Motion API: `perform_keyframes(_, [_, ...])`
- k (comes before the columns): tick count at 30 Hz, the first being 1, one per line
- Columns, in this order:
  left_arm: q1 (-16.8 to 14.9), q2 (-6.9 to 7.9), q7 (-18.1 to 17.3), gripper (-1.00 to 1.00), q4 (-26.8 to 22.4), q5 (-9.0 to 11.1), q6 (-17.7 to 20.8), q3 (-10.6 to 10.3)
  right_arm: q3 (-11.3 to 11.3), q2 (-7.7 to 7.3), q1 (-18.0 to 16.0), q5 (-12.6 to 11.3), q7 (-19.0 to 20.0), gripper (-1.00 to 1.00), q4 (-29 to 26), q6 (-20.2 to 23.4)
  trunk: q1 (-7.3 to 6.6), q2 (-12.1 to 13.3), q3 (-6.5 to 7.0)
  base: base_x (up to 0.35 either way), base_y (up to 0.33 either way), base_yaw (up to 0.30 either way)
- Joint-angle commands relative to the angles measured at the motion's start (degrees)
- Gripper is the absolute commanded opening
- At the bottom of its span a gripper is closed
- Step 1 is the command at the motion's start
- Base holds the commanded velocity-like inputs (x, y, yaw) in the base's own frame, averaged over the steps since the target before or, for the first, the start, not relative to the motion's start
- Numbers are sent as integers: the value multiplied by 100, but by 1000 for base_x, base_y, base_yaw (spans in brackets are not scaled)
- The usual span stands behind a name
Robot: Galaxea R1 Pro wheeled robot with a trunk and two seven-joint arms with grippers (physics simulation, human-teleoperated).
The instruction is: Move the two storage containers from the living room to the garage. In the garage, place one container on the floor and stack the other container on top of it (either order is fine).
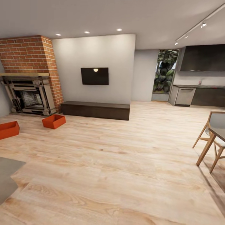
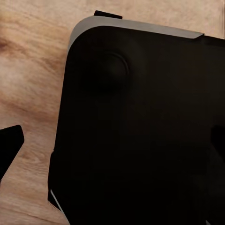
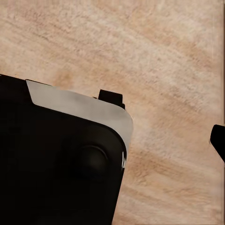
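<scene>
I cannot tell from either wrist camera whether my grippers are apart or together: each one is looking down past the robot's dark base (image 2: pixel 140 131) at the light wood-plank floor (image 1: pixel 125 162), with only black slivers of finger at the picture edges, and nothing is showing between them. Neither arm is reaching into the head view, so I am judging that both are hanging tucked low while I am driving. The two storage containers are lying on the planks at the far left: the nearer container (image 1: pixel 8 129) is being cut by the picture's edge, and the farther container (image 1: pixel 54 121) is resting just in front of the brick fireplace (image 1: pixel 28 75), near the left end of the long dark bench (image 1: pixel 95 110) under the TV (image 1: pixel 94 76). To do this approach well, I am planning to turn the base left until both boxes are sitting centred, keep off the grey rug (image 1: pixel 7 178), and stop short with room for the arms to come down.
</scene>
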Motion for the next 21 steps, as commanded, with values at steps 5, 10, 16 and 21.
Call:
perform_keyframes(5, [2, -3, 10, 100, -7, 35, -7, 5, 48, 2, -5, -60, 20, 100, 16, -29, 3, -2, -5, 322, 0, 0])
perform_keyframes(10, [1, -4, 10, 100, -7, 39, -7, 5, 48, 2, -5, -60, 22, 100, 16, -29, 3, -2, -5, 322, 0, 0])
perform_keyframes(16, [2, -2, 10, 100, -3, 44, -7, -4, 48, 2, -5, -60, 21, 100, 16, -29, 3, -2, -5, 322, 0, 0])
perform_keyframes(21, [3, 0, 10, 100, -6, 42, -7, 5, 48, 2, -5, -60, 21, 100, 16, -30, 3, -2, -5, 322, 0, 0])
